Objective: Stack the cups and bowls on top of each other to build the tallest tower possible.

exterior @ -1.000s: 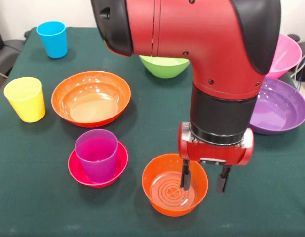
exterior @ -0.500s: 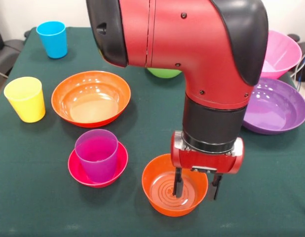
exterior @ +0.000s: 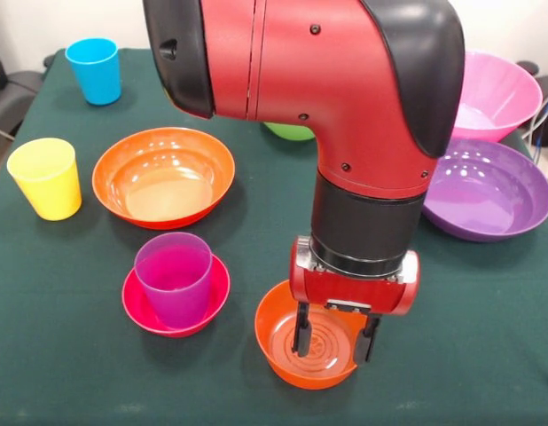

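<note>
**Claw spread over the right rim of the small orange bowl**

Claw (exterior: 333,340) hangs with both fingers apart, over the right rim of the small orange bowl (exterior: 287,359) near the counter's (exterior: 70,373) front edge. Beside it, the purple cup (exterior: 174,278) stands upright in the red bowl (exterior: 141,306).

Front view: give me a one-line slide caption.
Open gripper lowered over the small orange bowl, beside the purple cup standing in the red bowl.
</note>
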Tool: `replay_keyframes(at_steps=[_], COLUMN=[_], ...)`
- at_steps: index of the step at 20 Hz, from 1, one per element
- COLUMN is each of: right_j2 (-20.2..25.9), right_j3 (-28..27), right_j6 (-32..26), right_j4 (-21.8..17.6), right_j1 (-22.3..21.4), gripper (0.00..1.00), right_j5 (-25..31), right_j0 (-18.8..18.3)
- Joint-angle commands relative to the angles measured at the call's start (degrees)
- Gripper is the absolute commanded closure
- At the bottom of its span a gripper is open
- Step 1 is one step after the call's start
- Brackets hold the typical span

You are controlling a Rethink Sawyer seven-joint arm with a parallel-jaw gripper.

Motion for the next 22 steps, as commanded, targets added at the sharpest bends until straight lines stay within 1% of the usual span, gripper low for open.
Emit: replay_keyframes(at_steps=[1, 6, 13, 18, 22], right_j2=[0.8, -0.4, -2.3, -4.2, -5.5], right_j3=[5.7, 6.0, 5.5, 9.5, 9.8], right_j6=[9.6, 10.9, 12.5, 15.7, 17.1], right_j4=[0.6, 1.4, 2.8, 3.5, 4.6], right_j1=[-0.1, 0.0, 0.3, -1.3, -1.3], gripper=[0.00, 0.00, 0.00, 0.00, 0.00], right_j5=[-3.2, -4.1, -3.6, -5.1, -5.4], right_j0=[1.3, 2.2, 3.6, 5.3, 6.3])
